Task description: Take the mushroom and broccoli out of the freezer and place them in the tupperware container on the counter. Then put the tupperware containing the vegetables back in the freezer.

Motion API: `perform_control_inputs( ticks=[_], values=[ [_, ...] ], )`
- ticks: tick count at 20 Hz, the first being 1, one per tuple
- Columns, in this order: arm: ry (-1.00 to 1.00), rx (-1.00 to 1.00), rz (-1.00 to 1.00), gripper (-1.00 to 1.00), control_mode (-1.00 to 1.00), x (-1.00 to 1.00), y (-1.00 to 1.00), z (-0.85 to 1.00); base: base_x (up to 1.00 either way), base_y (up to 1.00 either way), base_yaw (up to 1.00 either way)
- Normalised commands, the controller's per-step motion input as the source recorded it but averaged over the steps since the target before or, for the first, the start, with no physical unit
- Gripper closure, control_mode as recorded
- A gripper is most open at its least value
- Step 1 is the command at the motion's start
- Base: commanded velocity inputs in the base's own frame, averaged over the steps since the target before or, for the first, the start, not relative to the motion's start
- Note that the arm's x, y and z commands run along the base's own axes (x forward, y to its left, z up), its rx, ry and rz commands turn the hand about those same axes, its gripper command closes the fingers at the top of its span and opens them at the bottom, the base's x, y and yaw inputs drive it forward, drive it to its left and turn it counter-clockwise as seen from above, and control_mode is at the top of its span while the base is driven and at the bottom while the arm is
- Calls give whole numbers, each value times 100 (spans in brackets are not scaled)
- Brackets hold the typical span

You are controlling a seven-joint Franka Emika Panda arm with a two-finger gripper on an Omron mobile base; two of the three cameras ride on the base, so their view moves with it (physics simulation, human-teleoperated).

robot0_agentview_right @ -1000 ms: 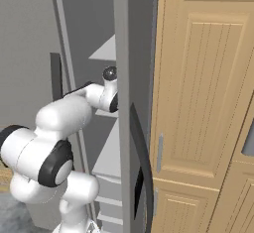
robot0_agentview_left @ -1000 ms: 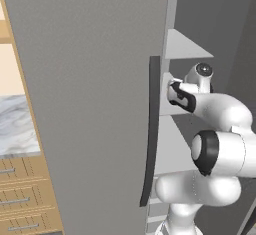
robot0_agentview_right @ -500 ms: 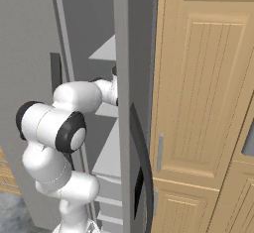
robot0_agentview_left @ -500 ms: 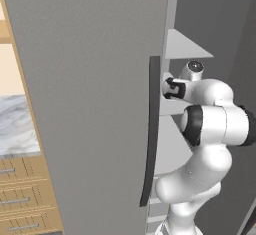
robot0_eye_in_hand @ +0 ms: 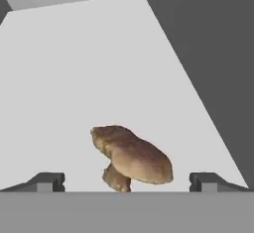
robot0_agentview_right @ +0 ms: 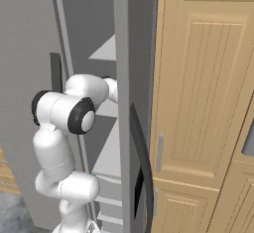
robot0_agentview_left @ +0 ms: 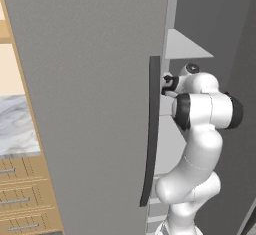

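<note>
Since a second ago the elbow has swung upward while the hand pushes deeper into the freezer point(robot0_agentview_left: 100, 104). Gripper point(robot0_eye_in_hand: 128, 181) released, fingers spread either side of the mushroom point(robot0_eye_in_hand: 131, 158), which sits on a light shelf point(robot0_eye_in_hand: 89, 78). Risk: closing off-centre could nudge the rounded cap away.

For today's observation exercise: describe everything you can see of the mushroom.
The mushroom is tan-brown, with a broad, rounded, slightly lumpy cap tilted over a short, stubby stem. Its surface looks matte. It sits alone on a pale grey freezer shelf, with a dark wall to its right. It lies between the open jaws of the gripper, slightly nearer the right one, and neither visibly touches it.
</note>
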Motion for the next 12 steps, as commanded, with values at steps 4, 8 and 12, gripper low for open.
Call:
perform_control_inputs(
  ticks=[4, 8, 12],
  values=[
    [0, -5, 3, -100, -100, 51, -1, -17, 0, 0, 0],
    [5, -2, 3, -100, -100, 38, -1, -30, 0, 0, 0],
    [6, -1, 2, -100, -100, 37, 0, -33, 0, 0, 0]
  ],
)
